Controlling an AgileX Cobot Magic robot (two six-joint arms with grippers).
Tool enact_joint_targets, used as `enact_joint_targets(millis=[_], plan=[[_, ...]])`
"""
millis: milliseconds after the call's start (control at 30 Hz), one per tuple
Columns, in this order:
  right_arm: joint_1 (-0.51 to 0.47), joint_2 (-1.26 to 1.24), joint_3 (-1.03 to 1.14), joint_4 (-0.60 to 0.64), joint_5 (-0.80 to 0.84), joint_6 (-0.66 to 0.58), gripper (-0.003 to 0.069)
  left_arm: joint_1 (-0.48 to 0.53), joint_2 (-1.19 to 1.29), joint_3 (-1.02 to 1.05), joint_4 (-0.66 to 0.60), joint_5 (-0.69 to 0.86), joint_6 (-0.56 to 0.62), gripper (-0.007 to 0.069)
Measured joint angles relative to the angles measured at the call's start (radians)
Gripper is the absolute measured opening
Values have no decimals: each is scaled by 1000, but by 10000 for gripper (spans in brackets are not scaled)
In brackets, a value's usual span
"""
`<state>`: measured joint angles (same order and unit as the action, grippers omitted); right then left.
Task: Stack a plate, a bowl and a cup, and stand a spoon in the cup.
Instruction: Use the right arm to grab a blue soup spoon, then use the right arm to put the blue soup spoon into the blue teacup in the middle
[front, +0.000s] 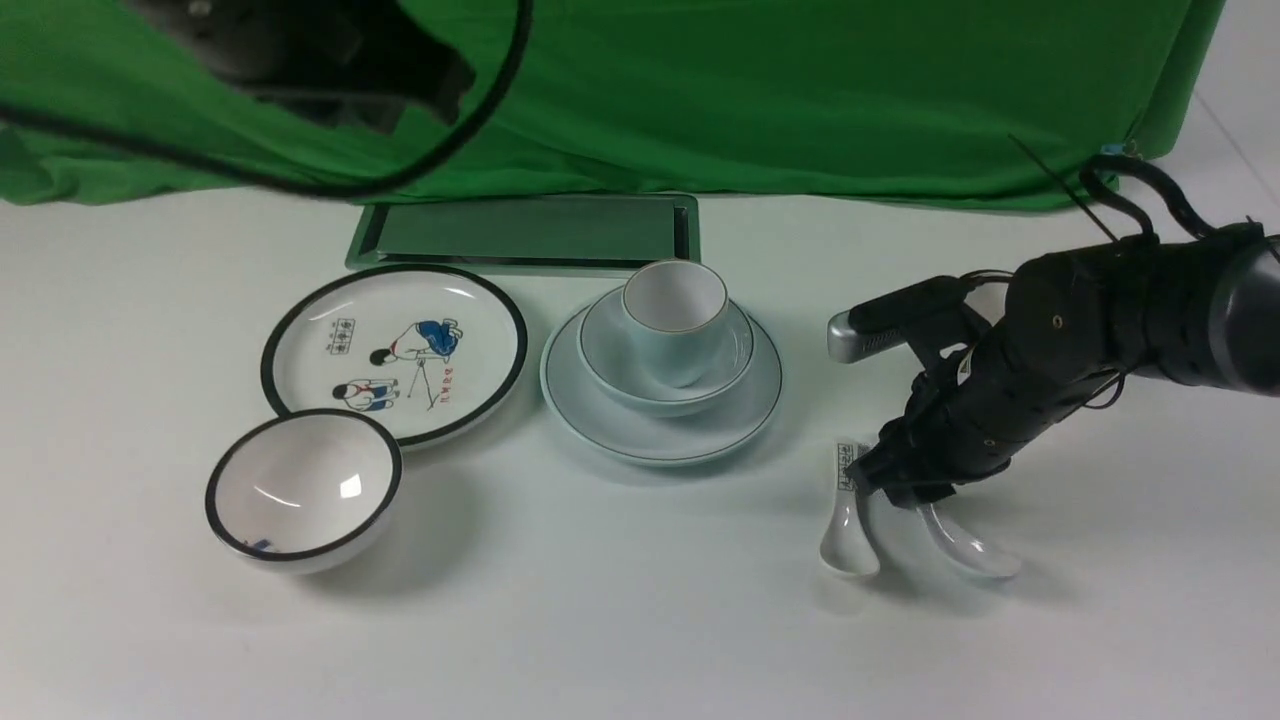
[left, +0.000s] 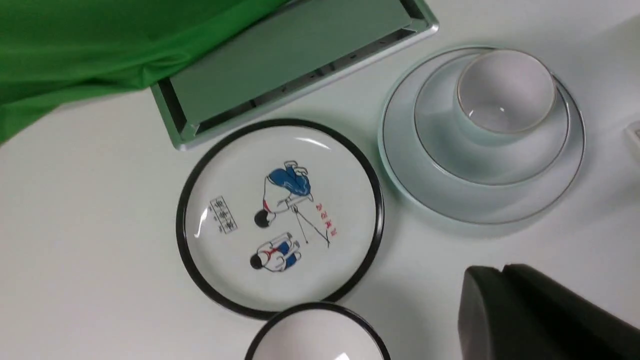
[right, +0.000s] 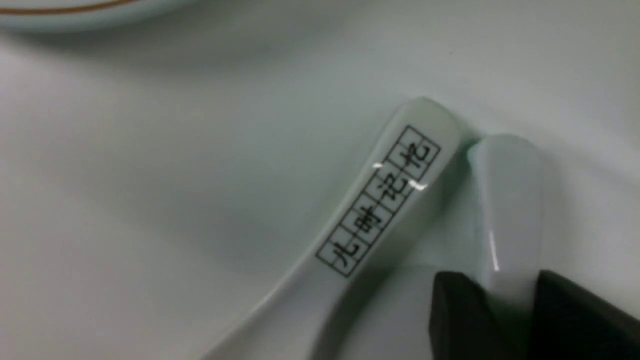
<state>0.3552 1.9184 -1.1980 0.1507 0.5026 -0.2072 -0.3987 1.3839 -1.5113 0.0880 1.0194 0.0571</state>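
Note:
The pale blue-white plate (front: 600, 425) lies mid-table with the shallow bowl (front: 612, 378) on it and the small cup (front: 675, 310) upright inside the bowl. The left wrist view shows the same stack: plate (left: 415, 192), bowl (left: 440, 152), cup (left: 505, 95), and nothing in the cup. The plain white spoon (front: 972, 552) lies on the table to the right. My right gripper (front: 905, 490) is down at its handle. In the right wrist view both fingers press the handle's sides (right: 507, 200). My left gripper (left: 502, 271) hangs high over the table, shut and empty.
A patterned-handle spoon (front: 848, 535) lies right beside the plain one, their handle ends almost touching (right: 380, 200). A black-rimmed cartoon plate (front: 395, 340) and black-rimmed bowl (front: 303, 490) sit left of the stack. A metal tray (front: 525, 232) lies behind, against green cloth (front: 800, 90).

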Motion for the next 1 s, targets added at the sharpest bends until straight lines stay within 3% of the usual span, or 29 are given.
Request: enact_joint_targets(millis=[367,500,667,1000], plan=[[1,-66,-163,36,27,-1,165,0,-366,505,9,-297,-57,-36],[20,-100,-231,177,-195,0,165,0,-528,717,-5,-528,-104,-36],[95,-77,-232,222,-503,0,165,0,-653,906,-8,-736,-127,-36],[251,81,-233,209,-1000,0,165,0,-678,969,-8,-840,-131,-36]])
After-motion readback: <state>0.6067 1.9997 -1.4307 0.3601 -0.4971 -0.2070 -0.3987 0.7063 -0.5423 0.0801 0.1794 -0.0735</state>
